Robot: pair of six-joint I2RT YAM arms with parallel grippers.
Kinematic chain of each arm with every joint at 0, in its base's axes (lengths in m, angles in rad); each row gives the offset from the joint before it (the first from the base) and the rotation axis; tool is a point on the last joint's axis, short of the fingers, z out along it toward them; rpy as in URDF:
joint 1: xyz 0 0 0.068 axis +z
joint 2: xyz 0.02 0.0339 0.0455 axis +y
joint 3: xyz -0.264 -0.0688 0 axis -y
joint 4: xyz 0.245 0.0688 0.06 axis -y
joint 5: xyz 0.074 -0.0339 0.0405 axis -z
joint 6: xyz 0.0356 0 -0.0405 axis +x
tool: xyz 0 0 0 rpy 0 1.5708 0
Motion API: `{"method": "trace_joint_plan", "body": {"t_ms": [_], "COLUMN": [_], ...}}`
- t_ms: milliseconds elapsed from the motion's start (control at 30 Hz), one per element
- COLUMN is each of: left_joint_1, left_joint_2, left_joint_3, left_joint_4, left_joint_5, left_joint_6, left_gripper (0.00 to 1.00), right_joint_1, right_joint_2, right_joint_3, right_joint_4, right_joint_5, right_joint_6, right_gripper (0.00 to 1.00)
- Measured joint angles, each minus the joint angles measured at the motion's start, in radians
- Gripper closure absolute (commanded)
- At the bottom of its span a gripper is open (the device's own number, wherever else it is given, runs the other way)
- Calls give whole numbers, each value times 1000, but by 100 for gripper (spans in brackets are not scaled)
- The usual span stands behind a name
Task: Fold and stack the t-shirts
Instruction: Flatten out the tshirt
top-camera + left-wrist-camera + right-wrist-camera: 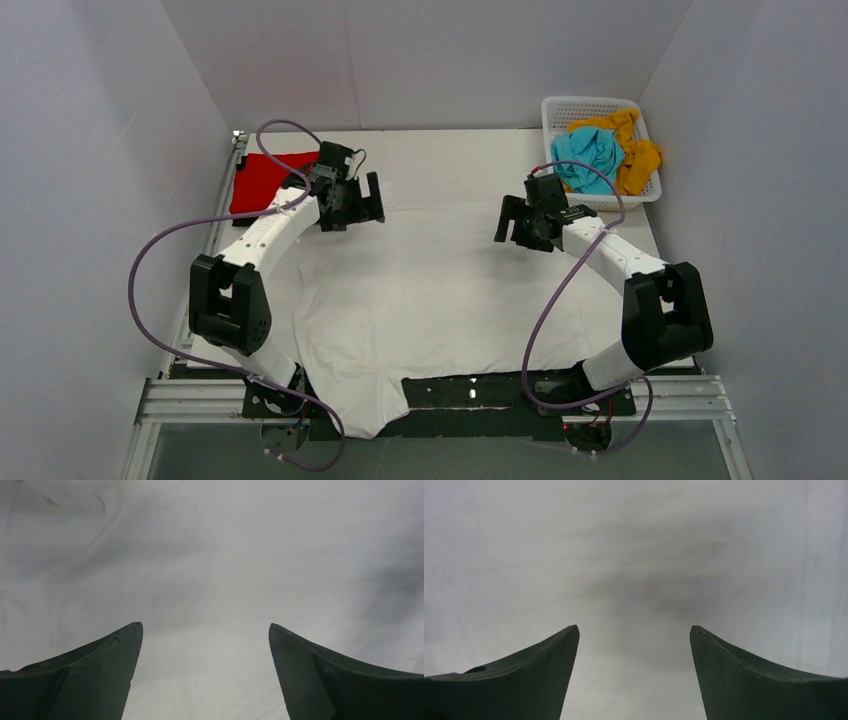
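While the red shirt (258,180) lies far left, the left pincer (374,200) and right pincer (508,222), jaws apart and empty, hover over the far edge of the white shirt (430,300); it lies flat beneath them, long axis running left to right across the table (460,160), each arm nearest its own corner

The red shirt (262,180) is partly hidden behind the left arm (265,232), and the white shirt (430,300) is covered at its sides by both arms. The teal shirt (590,150) and mustard shirt (640,160) are bunched in the basket (592,102), their lower parts hidden. In both wrist views the jaws are cut off by the bottom edge.
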Motion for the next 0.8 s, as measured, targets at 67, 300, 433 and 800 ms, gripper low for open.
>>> {"method": "trace_joint_plan", "body": {"t_ms": [67, 300, 433, 800], "left_joint_1": [0, -1, -1, 31], "left_joint_2": [30, 289, 394, 778], "left_joint_3": [-53, -44, 110, 724], "left_joint_4": [5, -10, -68, -413], "left_joint_5": [13, 28, 13, -35], "left_joint_6": [-19, -56, -61, -42], "left_gripper": [2, 2, 2, 2], "right_joint_1": [0, -4, -17, -82], "right_joint_2": [34, 166, 208, 357], "right_joint_3": [4, 22, 40, 225], "right_joint_4": [1, 3, 1, -36], "right_joint_5": [-6, -18, -35, -72], "right_joint_6": [10, 45, 61, 80], "right_gripper": [11, 12, 12, 12]}}
